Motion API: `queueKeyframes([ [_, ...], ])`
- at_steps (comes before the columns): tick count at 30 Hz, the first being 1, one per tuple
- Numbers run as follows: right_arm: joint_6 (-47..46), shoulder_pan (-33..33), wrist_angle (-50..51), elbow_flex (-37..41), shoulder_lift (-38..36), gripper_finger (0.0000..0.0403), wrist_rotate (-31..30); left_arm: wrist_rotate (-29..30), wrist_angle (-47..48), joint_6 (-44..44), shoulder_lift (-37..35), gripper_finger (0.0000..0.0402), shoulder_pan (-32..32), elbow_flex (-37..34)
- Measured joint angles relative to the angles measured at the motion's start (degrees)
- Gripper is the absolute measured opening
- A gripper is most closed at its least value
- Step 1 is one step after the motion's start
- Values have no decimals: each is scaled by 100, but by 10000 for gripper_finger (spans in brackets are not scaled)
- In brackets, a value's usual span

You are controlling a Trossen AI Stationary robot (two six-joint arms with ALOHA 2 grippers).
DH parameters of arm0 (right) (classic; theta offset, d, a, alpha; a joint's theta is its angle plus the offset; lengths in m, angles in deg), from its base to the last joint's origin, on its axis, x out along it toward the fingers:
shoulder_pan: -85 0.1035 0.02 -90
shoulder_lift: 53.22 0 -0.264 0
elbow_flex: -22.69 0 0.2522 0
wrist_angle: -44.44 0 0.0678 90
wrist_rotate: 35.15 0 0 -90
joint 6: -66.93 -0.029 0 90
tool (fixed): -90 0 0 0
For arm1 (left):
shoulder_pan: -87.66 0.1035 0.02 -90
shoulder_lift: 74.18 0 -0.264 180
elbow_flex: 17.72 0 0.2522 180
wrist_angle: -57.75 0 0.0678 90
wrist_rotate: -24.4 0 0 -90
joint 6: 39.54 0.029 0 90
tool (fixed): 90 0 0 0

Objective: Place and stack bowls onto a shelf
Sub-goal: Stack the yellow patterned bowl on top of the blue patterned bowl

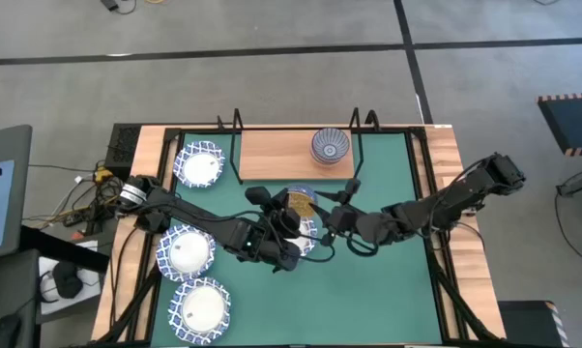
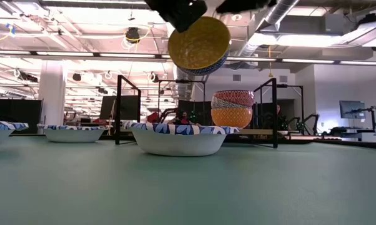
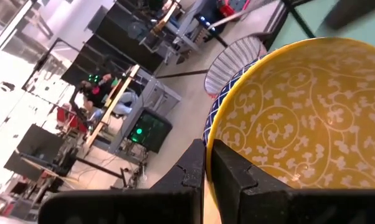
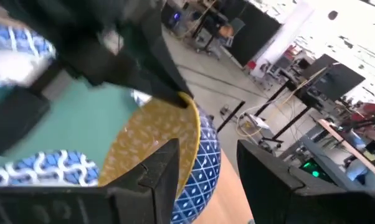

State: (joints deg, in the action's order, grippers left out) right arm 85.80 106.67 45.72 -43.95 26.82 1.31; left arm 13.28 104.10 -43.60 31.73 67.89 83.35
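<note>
My left gripper (image 3: 205, 163) is clamped on the rim of the yellow bowl (image 2: 198, 44), holding it tilted in the air above a big white bowl (image 2: 178, 139) mid-bench. The right gripper (image 4: 207, 163) is partly open around that same bowl's rim. On the shelf (image 1: 281, 155), far side, sit stacked small bowls (image 2: 232, 109).

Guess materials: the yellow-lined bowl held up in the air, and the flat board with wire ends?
Yellow-lined, blue-lattice bowl, pinched at its rim by the left gripper: looks like glazed ceramic, going by its glossy sheen and printed scroll pattern; melamine is possible. Flat board: pale unfinished-looking wood, matte, with thin black metal wire supports.
</note>
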Motion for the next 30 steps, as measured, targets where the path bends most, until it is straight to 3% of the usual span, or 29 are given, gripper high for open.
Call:
queueKeyframes([
  [3, -40, -148, 0, -5, 72, 187, 245, -17, -389, 440, 0, 2, -8, 0],
  [8, -109, -353, 229, -1, 91, 187, 39, -16, -829, 949, 0, 2, 5, 0],
  [14, -238, -445, 410, -3, 93, 180, 182, -49, -824, 1058, 0, 2, -4, -2],
  [30, -1065, -799, 1556, 13, 96, 58, 214, -1485, -1681, 2289, 0, 1, -168, -2],
])
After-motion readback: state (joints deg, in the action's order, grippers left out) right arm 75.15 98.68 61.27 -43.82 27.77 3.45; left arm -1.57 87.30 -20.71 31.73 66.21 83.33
